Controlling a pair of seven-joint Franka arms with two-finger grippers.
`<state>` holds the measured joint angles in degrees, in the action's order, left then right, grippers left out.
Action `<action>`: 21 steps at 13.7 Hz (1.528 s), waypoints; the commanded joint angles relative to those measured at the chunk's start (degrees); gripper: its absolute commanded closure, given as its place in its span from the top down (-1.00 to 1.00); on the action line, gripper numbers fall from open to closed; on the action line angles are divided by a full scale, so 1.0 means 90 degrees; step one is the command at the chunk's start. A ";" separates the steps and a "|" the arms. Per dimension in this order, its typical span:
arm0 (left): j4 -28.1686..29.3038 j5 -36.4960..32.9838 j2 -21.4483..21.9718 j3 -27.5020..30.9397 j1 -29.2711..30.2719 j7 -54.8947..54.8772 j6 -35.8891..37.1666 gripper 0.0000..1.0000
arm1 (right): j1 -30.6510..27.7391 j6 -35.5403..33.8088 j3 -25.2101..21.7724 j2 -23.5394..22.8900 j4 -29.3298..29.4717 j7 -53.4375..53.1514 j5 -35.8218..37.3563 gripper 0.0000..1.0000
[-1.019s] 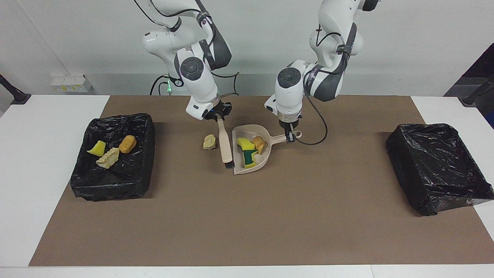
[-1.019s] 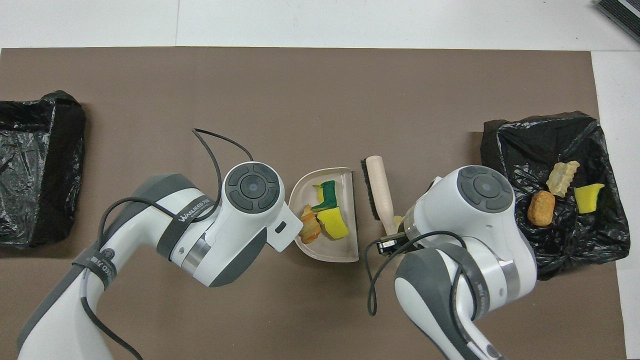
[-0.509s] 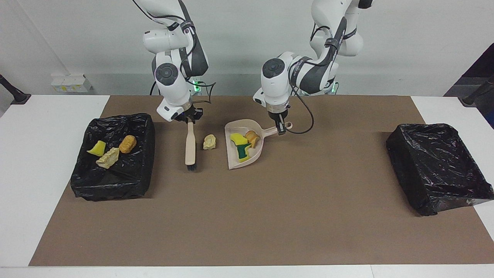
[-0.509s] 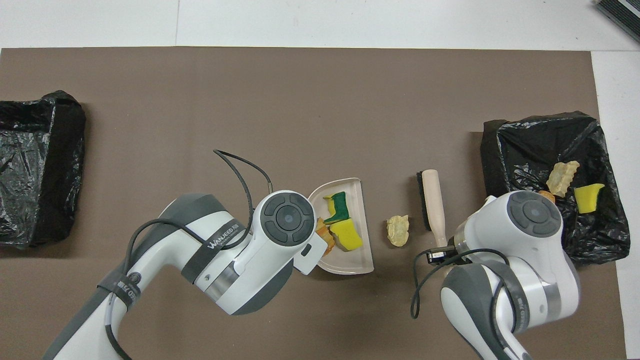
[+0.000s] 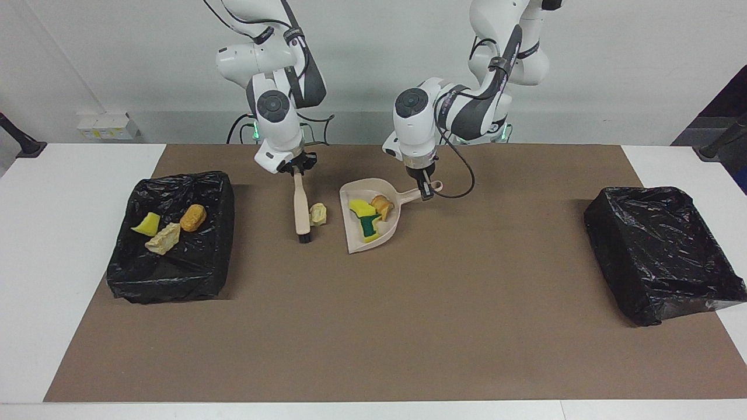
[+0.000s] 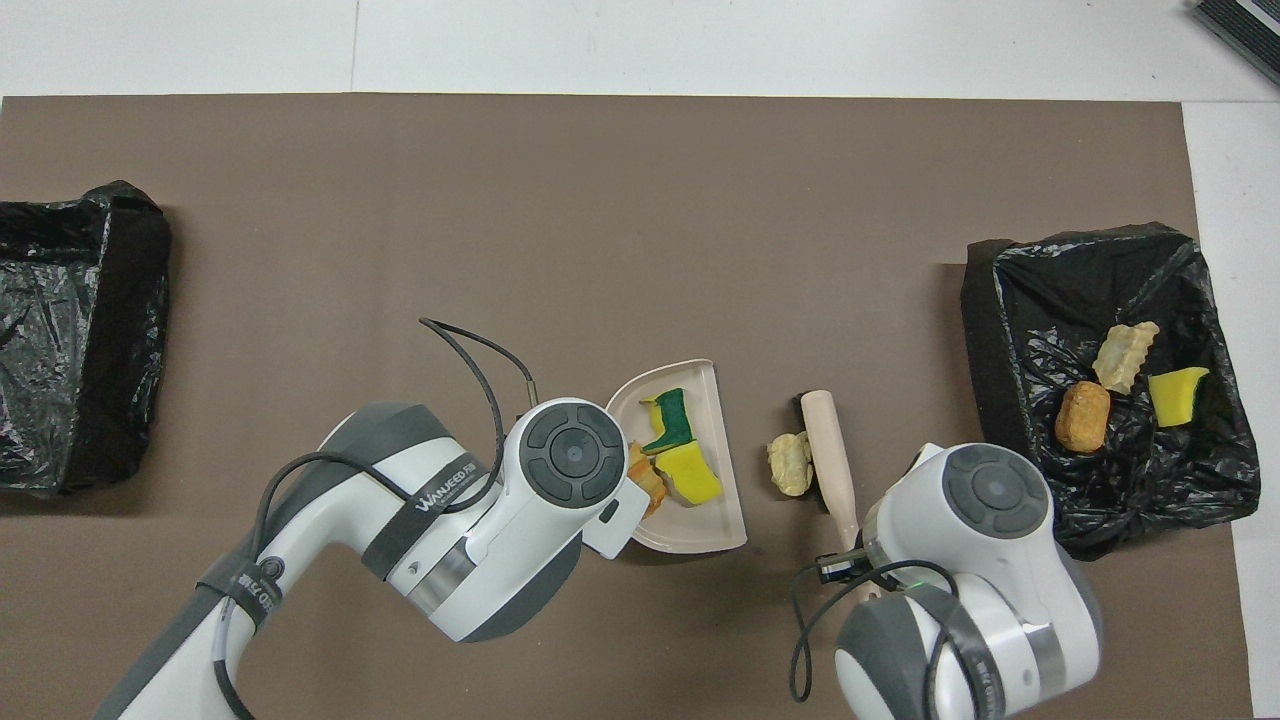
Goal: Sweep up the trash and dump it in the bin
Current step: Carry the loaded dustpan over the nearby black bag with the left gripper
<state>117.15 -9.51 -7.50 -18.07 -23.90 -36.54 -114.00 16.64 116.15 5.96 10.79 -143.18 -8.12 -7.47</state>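
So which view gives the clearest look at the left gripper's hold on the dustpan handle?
The facing view: the left gripper is seen from the side, shut on the handle end of the dustpan. In the overhead view the arm's own wrist covers the gripper and handle; only the pan's tray and the scraps in it show.

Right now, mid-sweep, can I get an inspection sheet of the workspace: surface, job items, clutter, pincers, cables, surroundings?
Surface: brown mat on a white table.
Job's things: pale chunk on the mat, touching the brush, apart from the dustpan; yellow-green sponge pieces and an orange lump in the dustpan; three scraps in the bin at the right arm's end.
Clutter: nothing seen.
Pincers: right pincer shut on the brush handle; left pincer shut on the dustpan handle.
Cables: one black cable loops beside each wrist, clear of the trash.
Surroundings: second bin at the left arm's end, nothing visible in it.
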 commanded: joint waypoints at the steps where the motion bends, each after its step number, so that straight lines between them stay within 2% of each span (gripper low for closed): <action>1: 0.0595 -0.0027 0.0384 0.0064 -0.0010 0.0056 -0.0428 -1.00 | 0.0444 0.0472 0.0022 -0.0348 0.0097 -0.0035 -0.0778 -1.00; 3: 0.0801 -0.0027 0.0492 0.0064 -0.0010 0.0037 -0.0615 -1.00 | 0.0854 0.0503 0.0022 -0.0534 0.0370 -0.0025 -0.1404 -1.00; 6: 0.0802 -0.0027 0.0492 0.0074 0.0028 -0.0371 -0.0663 -1.00 | 0.1216 0.0552 0.0022 -0.0554 0.0498 0.0063 -0.2663 -1.00; 8: 0.0792 -0.0018 0.0453 0.0093 0.0146 -0.0889 -0.0858 -1.00 | 0.1334 0.0494 0.0022 -0.0612 0.0654 0.0082 -0.2716 -1.00; 10: 0.0772 -0.0018 0.0424 0.0152 0.0243 -0.1232 -0.0908 -1.00 | 0.1237 0.0338 -0.0036 -0.0555 0.0625 0.0092 -0.2541 -1.00; 13: 0.0762 -0.0018 0.0404 0.0162 0.0350 -0.1448 -0.0967 -1.00 | 0.1051 0.0074 -0.0046 -0.0447 0.0713 -0.0229 -0.1556 -1.00; 16: 0.0723 0.0070 0.0424 0.0230 0.0517 -0.1954 -0.0967 -1.00 | 0.1061 -0.0317 -0.0008 -0.0427 0.0986 -0.1096 -0.0668 -1.00; 19: 0.0636 0.0536 0.0521 0.0522 0.0507 -0.2596 -0.0870 -1.00 | 0.1168 -0.0619 0.0022 -0.0369 0.1025 -0.1577 -0.0479 -1.00; 21: 0.0577 0.0870 0.0735 0.0776 0.0507 -0.3125 -0.0811 -1.00 | 0.1159 -0.0950 0.0022 -0.0340 0.1326 -0.1821 -0.0353 -1.00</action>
<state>121.76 -4.58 -4.31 -12.72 -19.75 -59.86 -121.51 27.26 111.13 5.92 6.57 -133.66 -21.45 -12.65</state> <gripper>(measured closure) 0.665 0.740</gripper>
